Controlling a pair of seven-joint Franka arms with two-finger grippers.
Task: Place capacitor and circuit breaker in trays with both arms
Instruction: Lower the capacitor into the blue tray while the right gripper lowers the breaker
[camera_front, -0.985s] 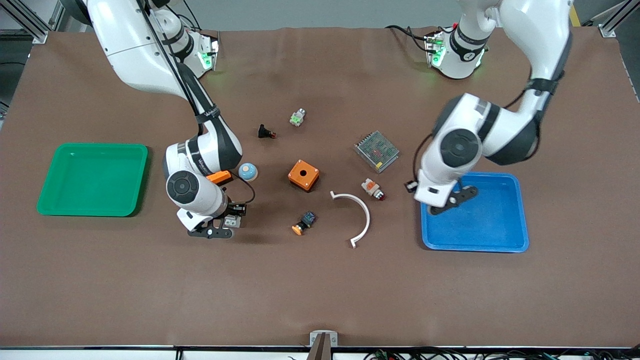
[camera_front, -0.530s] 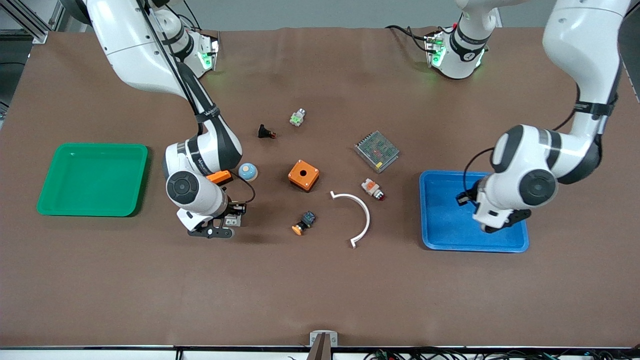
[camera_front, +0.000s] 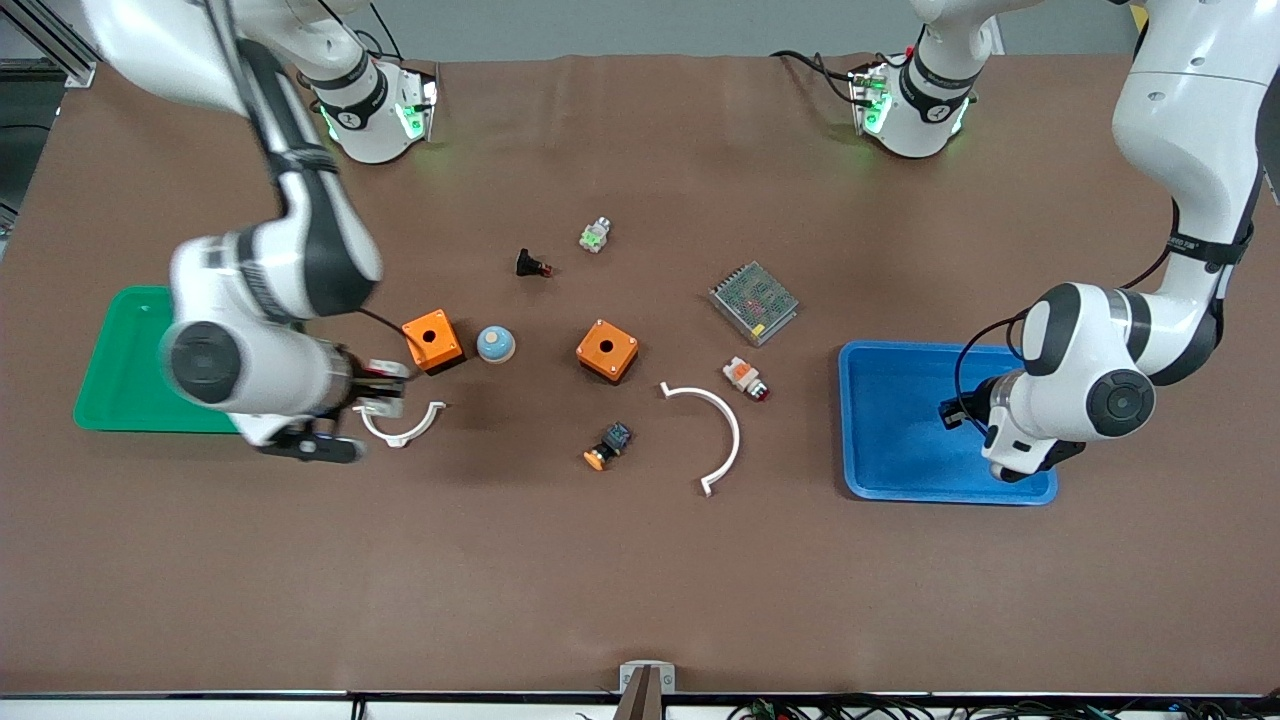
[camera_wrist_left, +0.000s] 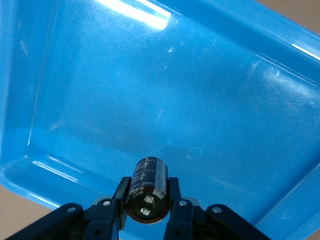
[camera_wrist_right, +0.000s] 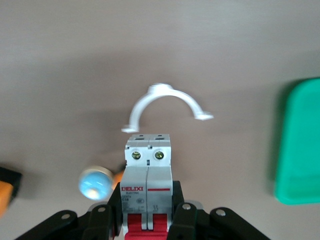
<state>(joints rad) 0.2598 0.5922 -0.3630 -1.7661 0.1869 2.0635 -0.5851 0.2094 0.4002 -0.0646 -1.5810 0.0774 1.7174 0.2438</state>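
My left gripper (camera_front: 1012, 462) is shut on the capacitor (camera_wrist_left: 148, 186), a small black cylinder with a dark end face. It holds it low over the floor of the blue tray (camera_front: 900, 430), near the tray's middle. My right gripper (camera_front: 372, 400) is shut on the circuit breaker (camera_wrist_right: 148, 172), a white-grey block with red levers. It holds it in the air over the table, between the green tray (camera_front: 130, 340) and a small white arc clip (camera_front: 405, 432). The clip also shows in the right wrist view (camera_wrist_right: 165, 102).
On the table stand two orange boxes (camera_front: 432, 340) (camera_front: 607, 350), a blue dome (camera_front: 496, 343), a large white arc (camera_front: 722, 430), a metal mesh box (camera_front: 754, 302), a black push-button (camera_front: 530, 264), a green-white part (camera_front: 595, 235), a white-orange button (camera_front: 745, 377) and a blue-orange button (camera_front: 608, 445).
My right arm has swung with the circuit breaker toward the green tray, uncovering an orange box and the small clip. My left gripper has crossed the blue tray with the capacitor.
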